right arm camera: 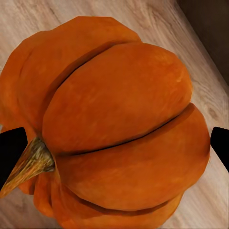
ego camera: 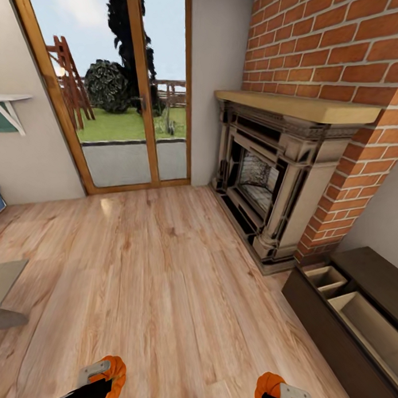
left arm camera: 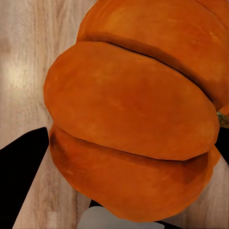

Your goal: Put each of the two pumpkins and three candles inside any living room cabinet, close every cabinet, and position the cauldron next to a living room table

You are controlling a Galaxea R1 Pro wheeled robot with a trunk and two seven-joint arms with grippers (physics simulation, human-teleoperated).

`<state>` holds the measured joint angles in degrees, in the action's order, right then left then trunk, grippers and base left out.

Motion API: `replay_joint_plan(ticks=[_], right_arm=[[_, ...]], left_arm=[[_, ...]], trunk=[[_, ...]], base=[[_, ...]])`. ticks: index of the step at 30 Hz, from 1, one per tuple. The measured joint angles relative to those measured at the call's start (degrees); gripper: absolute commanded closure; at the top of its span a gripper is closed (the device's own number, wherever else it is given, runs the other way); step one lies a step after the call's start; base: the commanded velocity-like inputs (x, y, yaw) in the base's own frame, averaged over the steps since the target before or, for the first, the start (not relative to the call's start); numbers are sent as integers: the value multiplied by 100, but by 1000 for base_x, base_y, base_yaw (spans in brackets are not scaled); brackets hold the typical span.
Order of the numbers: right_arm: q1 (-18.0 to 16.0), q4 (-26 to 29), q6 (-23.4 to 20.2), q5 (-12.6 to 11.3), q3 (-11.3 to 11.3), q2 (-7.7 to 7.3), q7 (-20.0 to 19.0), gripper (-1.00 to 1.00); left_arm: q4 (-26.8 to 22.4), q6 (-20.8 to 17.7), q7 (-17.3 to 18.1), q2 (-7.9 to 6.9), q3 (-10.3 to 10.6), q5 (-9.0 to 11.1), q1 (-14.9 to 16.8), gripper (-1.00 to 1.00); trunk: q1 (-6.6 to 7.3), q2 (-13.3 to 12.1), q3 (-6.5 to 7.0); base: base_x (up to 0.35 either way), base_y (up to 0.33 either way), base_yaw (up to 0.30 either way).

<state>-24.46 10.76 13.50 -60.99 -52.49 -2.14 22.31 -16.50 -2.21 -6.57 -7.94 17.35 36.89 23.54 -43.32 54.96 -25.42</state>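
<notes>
My left gripper [ego camera: 101, 374] pinched one pumpkin [left arm camera: 133, 119], my right gripper [ego camera: 278, 392] the other pumpkin [right arm camera: 114, 129], both held low over the wooden floor [ego camera: 162, 266]. They looked light, rigid and smooth-ribbed, best squeezed across the belly. Ahead right stood the cabinet [ego camera: 332, 335], open, beside the brick fireplace [ego camera: 274, 178]; glass doors [ego camera: 127, 104] beyond.

You are in a home's living room: a brick chimney wall [ego camera: 342, 49] holds an ornate fireplace [ego camera: 268, 178] under a wooden mantel [ego camera: 294, 106], glazed wooden doors [ego camera: 128, 93] look onto a lawn and shrubs, and a low dark-brown cabinet [ego camera: 332, 335] stands on the plank floor [ego camera: 162, 278].
</notes>
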Motion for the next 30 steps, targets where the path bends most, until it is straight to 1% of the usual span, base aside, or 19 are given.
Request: replay_joint_plan(ticks=[5, 13, 30], right_arm=[[1, 1, -1, 1, -2, 0, 0, 100], [-2, 2, 2, 15, -3, -2, -5, 100], [-3, 2, 3, 14, -2, -2, -6, 100]], left_arm=[[1, 0, 0, 0, 0, -1, 0, 100], [2, 2, 2, 1, 0, -2, 2, 100], [2, 3, 1, -4, -4, -4, 2, 100]], trunk=[[0, 0, 0], [-1, 0, 0], [-3, 0, 0]], base=[[309, 85, -35], [242, 52, -248], [18, 1, -280]])
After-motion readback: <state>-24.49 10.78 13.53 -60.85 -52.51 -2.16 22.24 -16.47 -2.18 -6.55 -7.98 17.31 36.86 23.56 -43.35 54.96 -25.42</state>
